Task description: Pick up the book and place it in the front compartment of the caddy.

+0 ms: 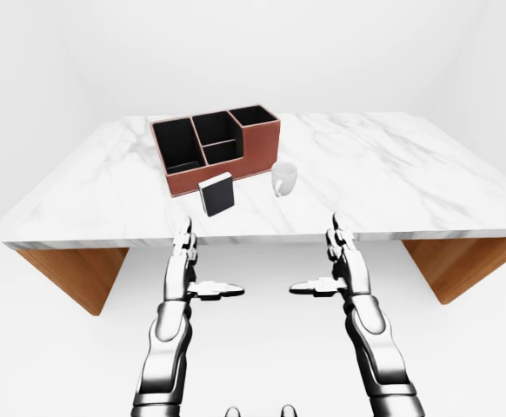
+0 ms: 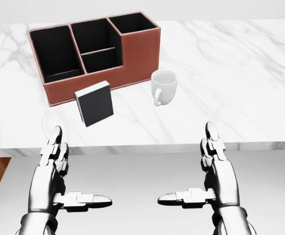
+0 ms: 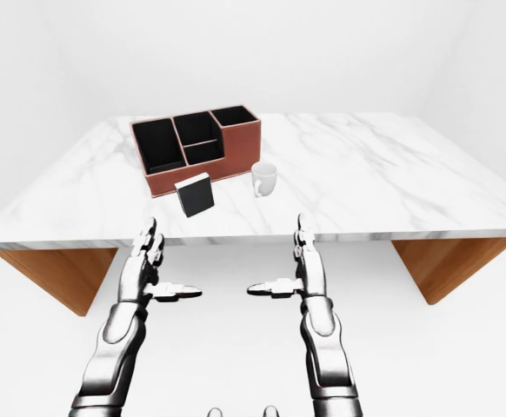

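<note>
A small black book with a white top edge stands upright on the marble table, just below the reddish-brown caddy in the head view. The caddy has black-lined compartments, one large at the left, two small in the middle, one at the right. My left hand and right hand hover below the table's near edge, both open with fingers straight and thumbs pointing inward, holding nothing. Neither hand touches the book.
A white mug stands on the table right of the book, close to the caddy's right end. The table rests on wooden supports at both sides. White floor and walls surround it.
</note>
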`<state>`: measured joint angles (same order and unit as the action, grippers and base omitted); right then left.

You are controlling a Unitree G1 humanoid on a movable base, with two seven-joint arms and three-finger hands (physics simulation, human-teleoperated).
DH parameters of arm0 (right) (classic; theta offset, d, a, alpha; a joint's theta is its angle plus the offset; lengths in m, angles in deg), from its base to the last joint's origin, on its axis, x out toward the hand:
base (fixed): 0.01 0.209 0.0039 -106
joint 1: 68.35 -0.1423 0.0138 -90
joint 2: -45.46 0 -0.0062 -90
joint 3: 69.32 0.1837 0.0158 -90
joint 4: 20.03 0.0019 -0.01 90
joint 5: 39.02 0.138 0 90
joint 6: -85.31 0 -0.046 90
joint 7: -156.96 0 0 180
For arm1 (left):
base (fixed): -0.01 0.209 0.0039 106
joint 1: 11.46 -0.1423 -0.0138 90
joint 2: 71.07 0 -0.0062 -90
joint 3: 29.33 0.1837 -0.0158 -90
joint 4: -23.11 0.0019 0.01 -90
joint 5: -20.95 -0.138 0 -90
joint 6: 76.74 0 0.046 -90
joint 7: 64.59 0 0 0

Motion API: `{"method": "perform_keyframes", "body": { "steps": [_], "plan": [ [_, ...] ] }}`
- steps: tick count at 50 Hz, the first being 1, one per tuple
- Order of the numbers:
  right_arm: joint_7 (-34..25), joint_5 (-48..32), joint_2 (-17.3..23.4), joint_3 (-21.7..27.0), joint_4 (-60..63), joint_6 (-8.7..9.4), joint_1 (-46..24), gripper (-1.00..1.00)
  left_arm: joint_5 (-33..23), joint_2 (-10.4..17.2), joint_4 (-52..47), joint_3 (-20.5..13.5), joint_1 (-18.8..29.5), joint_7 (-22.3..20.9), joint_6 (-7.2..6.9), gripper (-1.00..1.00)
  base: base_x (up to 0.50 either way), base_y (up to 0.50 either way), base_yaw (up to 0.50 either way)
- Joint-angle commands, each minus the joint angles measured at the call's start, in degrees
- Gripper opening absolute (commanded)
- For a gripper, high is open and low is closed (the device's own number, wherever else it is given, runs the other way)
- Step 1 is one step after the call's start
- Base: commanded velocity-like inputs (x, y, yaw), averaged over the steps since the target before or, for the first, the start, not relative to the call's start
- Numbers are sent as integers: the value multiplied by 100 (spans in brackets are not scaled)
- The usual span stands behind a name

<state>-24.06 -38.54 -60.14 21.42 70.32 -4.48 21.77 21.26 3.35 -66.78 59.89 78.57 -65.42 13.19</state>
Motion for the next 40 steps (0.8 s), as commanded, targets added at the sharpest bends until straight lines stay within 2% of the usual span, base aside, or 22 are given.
{"method": "perform_keyframes", "body": {
  "steps": [1, 3, 5, 6, 7, 8, 11, 25, 40],
  "plan": [
    [-192, 140, 42, 116, 190, 101, 45, 100, 39, 69, 50, -130, 20, -131, -13, 100, 0, 0, 0],
    [-197, 152, 40, 114, 195, 90, 60, 100, 35, 71, 53, -132, 19, -128, -24, 100, 0, 0, 0],
    [-203, 182, 44, 115, 333, 185, 73, 100, 23, 73, -59, -128, -1, -117, -131, 100, 0, 0, 0],
    [-202, 182, 44, 115, 339, 189, 73, 100, 22, 73, -64, -128, -2, -116, -135, 100, 0, 0, 0],
    [-200, 168, 50, 101, 490, 274, 95, 100, 25, 77, -202, -126, -18, -122, -252, 100, 0, 0, 0],
    [-197, 159, 51, 98, 540, 306, 101, 100, 25, 77, -226, -128, -22, -128, -270, 100, 0, 0, 0],
    [-206, 161, 57, 106, 716, 444, 108, 100, 9, 82, -509, -122, -62, -139, -482, 100, 0, 0, 0],
    [-232, 157, 92, 165, 1879, 479, 161, 100, 53, 181, -1417, -369, 12, -208, -493, 100, 0, 0, 0],
    [-271, 173, 78, 185, 2510, 479, 178, 100, 38, 175, -2182, -403, -55, -310, -493, 100, 0, 0, 0]
  ]
}}
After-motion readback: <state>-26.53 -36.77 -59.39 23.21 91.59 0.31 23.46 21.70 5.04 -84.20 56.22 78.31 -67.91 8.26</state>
